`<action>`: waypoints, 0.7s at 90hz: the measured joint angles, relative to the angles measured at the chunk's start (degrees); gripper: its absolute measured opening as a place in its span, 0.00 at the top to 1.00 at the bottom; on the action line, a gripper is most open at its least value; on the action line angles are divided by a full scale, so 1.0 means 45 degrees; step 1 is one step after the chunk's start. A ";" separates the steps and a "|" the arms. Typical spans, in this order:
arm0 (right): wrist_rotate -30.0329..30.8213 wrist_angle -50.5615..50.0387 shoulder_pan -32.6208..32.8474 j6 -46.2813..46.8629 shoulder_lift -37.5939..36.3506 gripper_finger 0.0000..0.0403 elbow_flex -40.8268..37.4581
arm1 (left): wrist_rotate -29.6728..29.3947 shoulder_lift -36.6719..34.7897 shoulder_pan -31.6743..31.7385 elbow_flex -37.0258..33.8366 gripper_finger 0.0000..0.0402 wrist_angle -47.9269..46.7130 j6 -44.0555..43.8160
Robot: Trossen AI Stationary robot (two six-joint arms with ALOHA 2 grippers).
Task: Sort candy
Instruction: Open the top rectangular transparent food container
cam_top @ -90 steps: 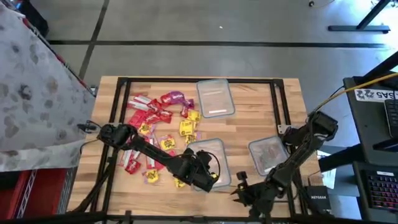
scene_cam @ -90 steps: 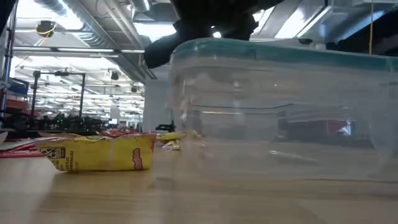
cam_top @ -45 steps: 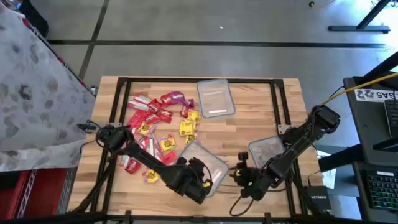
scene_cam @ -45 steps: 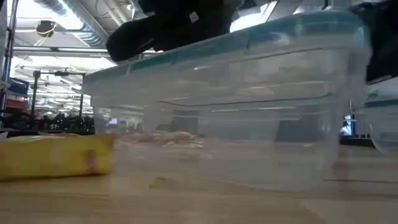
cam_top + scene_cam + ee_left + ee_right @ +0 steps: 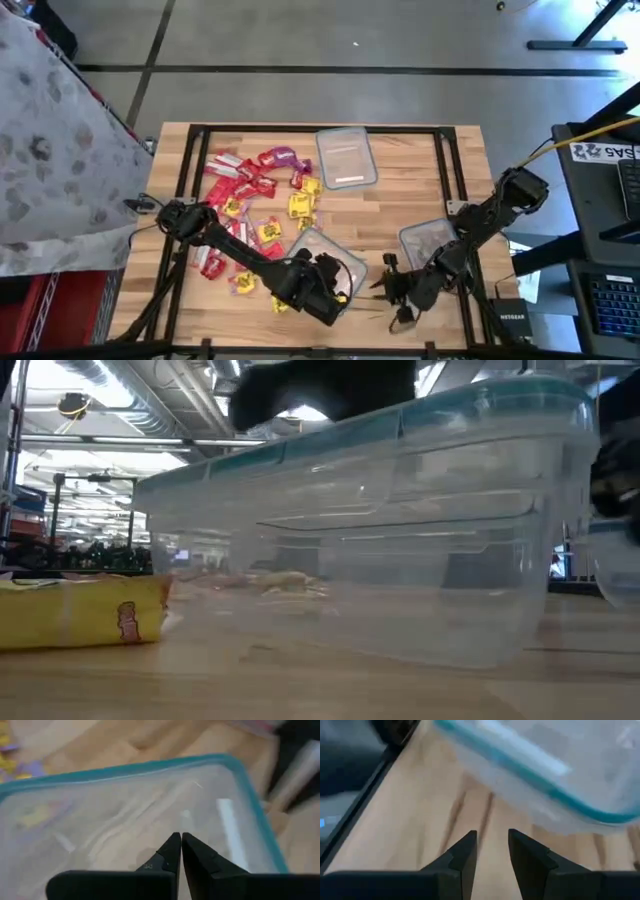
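Note:
The candy (image 5: pixel 255 195), red, yellow and purple packets, lies in a loose pile on the table's left half. One yellow packet (image 5: pixel 85 622) lies flat near the front edge. A clear tub with a teal-rimmed lid (image 5: pixel 330 252) stands at the near middle, turned askew. My left gripper (image 5: pixel 180 836) is shut above the lid, at the tub's near side (image 5: pixel 330 278). My right gripper (image 5: pixel 492 834) is low to the tub's right (image 5: pixel 387 283). It is open by a narrow gap, holds nothing, and points at the tub's corner (image 5: pixel 545 785) without touching it. My left gripper has its shut fingertips (image 5: pixel 172 845) down on the tub's lid (image 5: pixel 125 805), slanting from above, inside the near part of the teal rim. The tub stands on the table with its base down. Whether the tips press on the lid or only rest against it, I cannot tell.
A second clear tub (image 5: pixel 430 245) stands at the right, by my right arm. A third clear tub or lid (image 5: pixel 346 157) lies at the far middle. A black frame rail (image 5: pixel 187 170) runs along the table's left side and another (image 5: pixel 447 165) along the right.
The lidded tub has turned askew and slid a little toward the table's left, under my left gripper. My right gripper has moved from the near edge toward the tub's right side. The yellow packet by the front edge has shifted to the left.

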 joint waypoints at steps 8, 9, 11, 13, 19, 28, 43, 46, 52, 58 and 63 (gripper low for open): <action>-0.0064 0.1713 -0.0382 0.0004 0.0114 0.75 -0.0641 | 0.0382 0.0212 0.0197 -0.0309 1.00 0.0454 0.0263; -0.0072 0.1873 -0.0429 0.0001 0.0148 0.75 -0.0708 | 0.0420 0.0229 0.0215 -0.0352 1.00 0.0509 0.0271; -0.0084 0.2156 -0.0522 -0.0009 0.0222 0.75 -0.0818 | 0.0491 0.0240 0.0247 -0.0462 1.00 0.0618 0.0278; -0.0151 0.2339 -0.0597 -0.0009 0.0280 0.75 -0.0898 | 0.0550 0.0261 0.0277 -0.0567 1.00 0.0739 0.0270; -0.0540 0.2762 -0.0816 -0.0027 0.0397 0.75 -0.1063 | 0.0604 0.0520 0.0340 -0.0941 1.00 0.1235 0.0279; -0.0937 0.3172 -0.0933 -0.0124 0.0706 0.75 -0.1057 | 0.0938 0.0740 0.0385 -0.1321 1.00 0.1701 0.0134; -0.0977 0.4027 -0.0902 -0.0366 0.1220 0.75 -0.1065 | 0.0836 0.0806 0.0357 -0.1978 1.00 0.2345 -0.0677; -0.0931 0.4245 -0.0900 -0.0403 0.1322 0.75 -0.1074 | 0.0793 0.0796 0.0351 -0.2130 1.00 0.2535 -0.0723; -0.0822 0.4595 -0.0889 -0.0530 0.1484 0.75 -0.1081 | 0.0589 0.0783 0.0337 -0.2244 1.00 0.2719 -0.0722; -0.0811 0.4716 -0.0886 -0.0740 0.1529 0.75 -0.1086 | 0.0552 0.0783 0.0336 -0.2249 1.00 0.2717 -0.0724; -0.0753 0.4590 -0.0886 -0.0724 0.1529 0.75 -0.1086 | 0.0521 0.0783 0.0332 -0.2249 1.00 0.2706 -0.0722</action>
